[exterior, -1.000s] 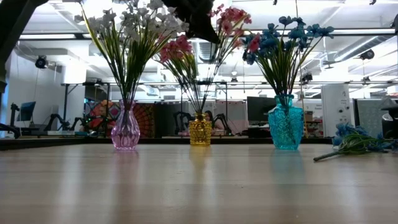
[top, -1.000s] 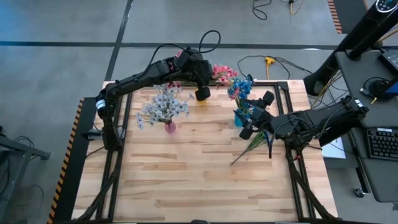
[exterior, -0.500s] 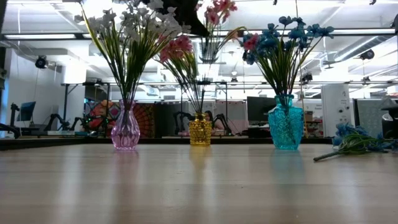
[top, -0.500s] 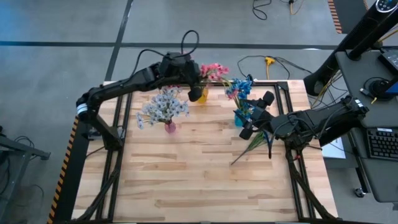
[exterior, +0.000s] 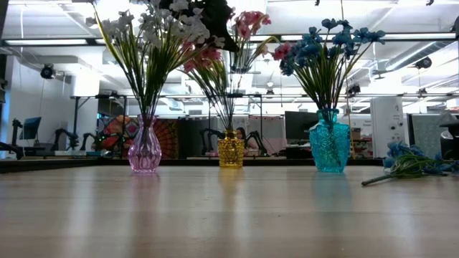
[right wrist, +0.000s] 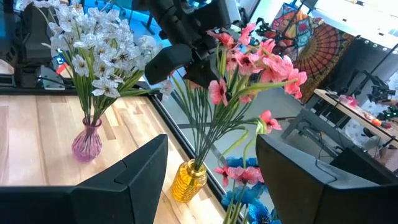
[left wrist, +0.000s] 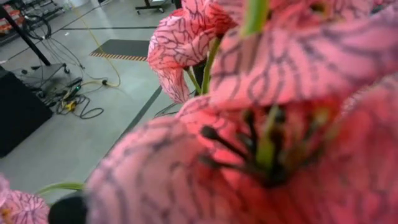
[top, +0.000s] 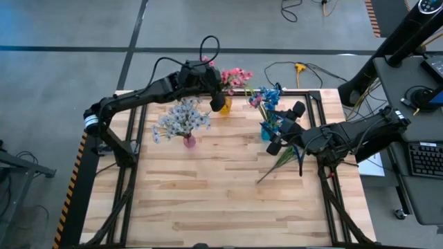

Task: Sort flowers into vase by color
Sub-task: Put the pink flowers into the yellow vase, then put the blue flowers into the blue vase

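- High view: the near half of the table (top: 208,200) lies bare; three vases line the far edge.
- Left gripper (top: 220,102), clamped on a pink sprig (top: 235,76), hovers over the yellow vase (top: 227,105).
- Right gripper (top: 287,130), jaws wide, sits by the teal vase (top: 266,131); loose blue flowers (top: 285,158) lie beside it.
- White blooms (top: 181,119) fill the pink vase (top: 189,141).

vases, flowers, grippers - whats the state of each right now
pink vase: upright, holds white flowers
yellow vase: upright, holds pink flowers
blue vase: upright, holds blue flowers
loose blue sprig: lying on table
left gripper: shut on a pink flower stem above yellow vase
right gripper: open, empty
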Available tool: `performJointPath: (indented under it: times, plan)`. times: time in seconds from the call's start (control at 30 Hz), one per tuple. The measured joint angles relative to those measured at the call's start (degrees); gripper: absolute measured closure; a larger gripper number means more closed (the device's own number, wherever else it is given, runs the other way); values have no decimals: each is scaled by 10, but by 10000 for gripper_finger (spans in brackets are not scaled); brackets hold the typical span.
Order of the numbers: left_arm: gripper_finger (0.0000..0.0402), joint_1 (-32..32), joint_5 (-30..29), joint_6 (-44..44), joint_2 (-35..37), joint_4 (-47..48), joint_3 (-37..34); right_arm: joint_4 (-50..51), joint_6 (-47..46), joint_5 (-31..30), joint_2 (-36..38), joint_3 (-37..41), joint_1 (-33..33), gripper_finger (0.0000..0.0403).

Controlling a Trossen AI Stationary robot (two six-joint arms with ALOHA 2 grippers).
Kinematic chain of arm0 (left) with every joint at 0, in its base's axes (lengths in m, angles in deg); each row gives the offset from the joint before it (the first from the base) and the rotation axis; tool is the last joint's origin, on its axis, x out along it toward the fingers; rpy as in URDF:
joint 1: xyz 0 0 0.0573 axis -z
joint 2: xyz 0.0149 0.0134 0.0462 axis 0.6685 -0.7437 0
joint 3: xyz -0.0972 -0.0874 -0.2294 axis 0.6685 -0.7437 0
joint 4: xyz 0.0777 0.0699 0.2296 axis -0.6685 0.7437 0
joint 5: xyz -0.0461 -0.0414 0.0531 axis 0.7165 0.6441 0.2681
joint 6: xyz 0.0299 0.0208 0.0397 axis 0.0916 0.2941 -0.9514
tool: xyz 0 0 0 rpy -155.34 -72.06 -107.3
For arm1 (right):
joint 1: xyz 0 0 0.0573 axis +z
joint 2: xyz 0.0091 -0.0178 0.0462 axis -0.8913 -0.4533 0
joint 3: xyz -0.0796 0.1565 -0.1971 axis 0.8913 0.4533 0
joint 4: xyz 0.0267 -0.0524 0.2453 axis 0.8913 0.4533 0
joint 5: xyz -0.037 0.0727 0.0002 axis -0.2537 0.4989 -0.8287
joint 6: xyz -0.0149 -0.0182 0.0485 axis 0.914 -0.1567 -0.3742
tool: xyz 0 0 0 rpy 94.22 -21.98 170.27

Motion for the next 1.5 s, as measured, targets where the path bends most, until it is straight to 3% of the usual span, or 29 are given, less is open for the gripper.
performJointPath:
  times: [0.6, 1.03, 1.5]
  plan:
    - [396, 0, -2, 35, 0, 3, -4, 0, 2, 0, 0, 0, 0, 165]
    - [295, 0, -25, 37, 1, 11, -1, 0, 5, 0, 0, 0, 0, 165]
    - [264, 4, -31, 38, 18, 213, 109, 0, 6, 0, 0, 0, 0, 165]
